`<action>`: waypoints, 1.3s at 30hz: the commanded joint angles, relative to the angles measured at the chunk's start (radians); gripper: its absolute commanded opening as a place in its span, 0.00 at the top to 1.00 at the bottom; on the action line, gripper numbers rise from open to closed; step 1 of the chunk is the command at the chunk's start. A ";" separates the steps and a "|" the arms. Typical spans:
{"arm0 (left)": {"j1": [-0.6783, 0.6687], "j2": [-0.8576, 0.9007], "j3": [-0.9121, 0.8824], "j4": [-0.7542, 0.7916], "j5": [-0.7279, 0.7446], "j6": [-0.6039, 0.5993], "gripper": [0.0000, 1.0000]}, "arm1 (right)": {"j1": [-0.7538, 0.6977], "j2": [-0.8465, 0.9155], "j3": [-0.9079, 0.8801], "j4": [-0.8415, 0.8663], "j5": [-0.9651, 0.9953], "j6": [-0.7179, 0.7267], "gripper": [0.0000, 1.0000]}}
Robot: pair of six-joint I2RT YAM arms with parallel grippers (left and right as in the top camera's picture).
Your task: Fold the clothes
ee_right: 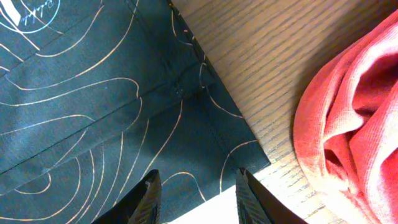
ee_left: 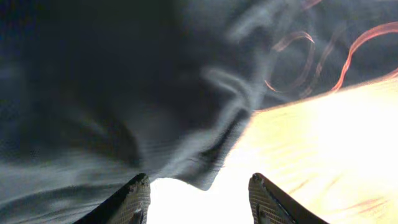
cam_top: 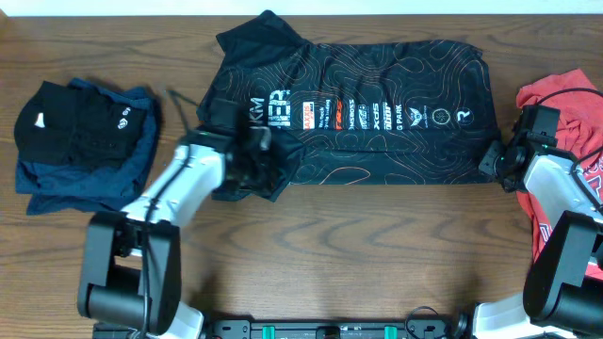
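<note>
Black jersey [cam_top: 377, 113] has one corner hidden under the left arm [cam_top: 179, 184]

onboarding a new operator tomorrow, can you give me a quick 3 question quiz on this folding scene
1. Short answer: on which of the robot's sides does the red t-shirt lie, relative to the black jersey?
2. Pick one: the left gripper is over a) the jersey's left end b) the red t-shirt c) neither
3. True or false: the right gripper is open above the jersey's lower right corner.
Key: 1 right; 2 a; 3 true
</note>
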 commanded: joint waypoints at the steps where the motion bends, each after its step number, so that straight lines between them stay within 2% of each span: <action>1: -0.067 0.013 -0.003 0.009 -0.107 0.049 0.46 | 0.006 0.005 -0.008 -0.001 0.014 -0.008 0.62; 5: -0.124 0.025 -0.003 0.025 -0.178 0.050 0.45 | 0.006 0.005 -0.008 -0.001 0.014 -0.008 0.62; 11: -0.150 0.055 -0.003 0.024 -0.183 0.049 0.45 | 0.006 0.005 -0.008 0.002 0.014 -0.008 0.62; 15: -0.161 0.091 -0.003 0.014 -0.183 0.049 0.50 | 0.006 0.005 -0.008 0.002 0.014 -0.008 0.62; 17: -0.170 0.104 -0.003 0.011 -0.183 0.049 0.57 | 0.006 0.005 -0.008 0.002 0.014 -0.008 0.62; 20: -0.174 0.102 -0.003 0.016 -0.184 0.049 0.87 | 0.006 0.005 -0.008 0.002 0.014 -0.008 0.62; 21: -0.174 0.099 -0.003 0.016 -0.184 0.049 0.94 | 0.006 0.005 -0.008 0.002 0.014 -0.008 0.62; 25: -0.154 0.072 0.016 0.014 -0.195 0.049 0.94 | 0.006 0.005 -0.008 0.002 0.014 -0.008 0.62; 30: -0.111 0.026 0.070 0.048 -0.301 0.049 0.94 | 0.006 0.005 -0.008 0.003 0.015 -0.008 0.62; 39: -0.078 0.006 0.087 0.381 -0.307 0.048 0.94 | 0.006 0.005 -0.008 0.004 0.015 -0.008 0.62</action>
